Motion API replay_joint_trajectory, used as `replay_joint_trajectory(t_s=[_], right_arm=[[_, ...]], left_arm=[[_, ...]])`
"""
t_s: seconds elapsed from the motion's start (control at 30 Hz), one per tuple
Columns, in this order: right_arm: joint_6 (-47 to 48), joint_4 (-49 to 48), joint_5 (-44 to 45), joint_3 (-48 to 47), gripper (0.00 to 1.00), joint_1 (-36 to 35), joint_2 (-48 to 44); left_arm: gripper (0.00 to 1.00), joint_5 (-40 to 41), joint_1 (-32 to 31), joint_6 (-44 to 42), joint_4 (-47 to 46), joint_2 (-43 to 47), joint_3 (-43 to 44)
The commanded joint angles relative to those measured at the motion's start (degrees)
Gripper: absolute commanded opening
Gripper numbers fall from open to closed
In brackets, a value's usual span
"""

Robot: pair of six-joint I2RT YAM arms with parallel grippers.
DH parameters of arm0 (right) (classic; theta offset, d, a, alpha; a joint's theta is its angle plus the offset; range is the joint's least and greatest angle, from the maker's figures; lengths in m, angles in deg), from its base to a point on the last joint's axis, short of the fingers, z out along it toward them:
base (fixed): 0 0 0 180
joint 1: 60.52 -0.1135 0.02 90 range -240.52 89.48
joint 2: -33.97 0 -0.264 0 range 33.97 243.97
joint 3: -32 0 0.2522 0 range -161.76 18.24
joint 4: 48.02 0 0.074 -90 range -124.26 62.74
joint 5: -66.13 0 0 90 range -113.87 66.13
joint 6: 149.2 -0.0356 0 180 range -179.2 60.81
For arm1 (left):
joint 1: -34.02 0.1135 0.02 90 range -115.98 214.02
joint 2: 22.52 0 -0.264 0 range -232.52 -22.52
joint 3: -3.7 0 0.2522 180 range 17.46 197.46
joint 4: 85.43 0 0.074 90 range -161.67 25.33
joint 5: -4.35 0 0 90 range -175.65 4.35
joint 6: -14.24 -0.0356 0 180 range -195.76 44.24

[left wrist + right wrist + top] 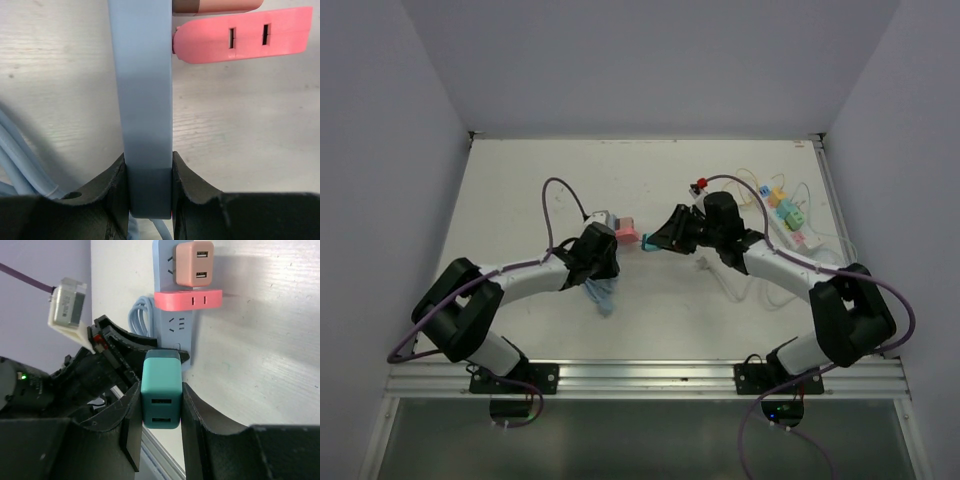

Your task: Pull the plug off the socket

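arms (525, 271): white links, black joints | cables (545, 205): purple | claws (161, 388): black, curved fingers | wrist LED (21, 375): green

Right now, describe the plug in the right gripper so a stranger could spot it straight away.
In the middle of the white table sits a blue power strip. In the air beside it, the right gripper pinches a boxy plug with two USB slots. It alone is teal; the charger and flat adapter on the strip are pink.

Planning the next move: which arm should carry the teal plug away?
Right. The right gripper is shut on the teal plug; the left gripper clamps the blue strip.
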Motion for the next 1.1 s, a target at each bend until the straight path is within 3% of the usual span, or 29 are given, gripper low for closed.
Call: replay_joint_trajectory(t_s=[0.0, 0.3, 0.5, 0.6, 0.63, 0.73, 0.9, 1.07], right_arm=[[1.3, 2.5, 2.5, -0.9, 0.0, -0.2, -3.8], [2.3, -0.8, 2.2, 5.4, 0.0, -1.3, 0.9], [1.7, -5.2, 1.2, 4.5, 0.1, -3.5, 8.0], [1.2, -4.9, 3.3, 4.7, 0.24, -3.3, 8.8], [1.3, -4.6, 3.8, 4.7, 0.43, -3.2, 8.7], [2.4, -2.5, 5.3, 4.4, 0.75, -3.0, 7.4], [3.8, -1.0, 6.1, 3.0, 0.98, -3.0, 3.1], [5.4, -1.4, 4.1, 0.3, 0.99, -3.2, -1.8]], left_arm=[[0.0, 10.6, 0.3, 1.3, 3.8, 2.0, 3.9], [0.0, 8.6, 0.4, -2.3, -0.9, 8.5, 0.4], [0.0, 4.1, 0.4, -4.2, -5.9, 14.3, -4.0], [0.0, 2.6, 0.4, -4.3, -6.9, 16.2, -5.5], [0.0, 2.1, 0.4, -4.3, -7.1, 16.8, -5.7], [0.0, 1.4, 0.4, -4.3, -7.5, 19.1, -7.0], [0.0, -0.1, 0.4, -4.5, -7.9, 20.6, -8.2], [0.0, -1.0, 0.3, -5.2, -8.4, 21.3, -8.5]])
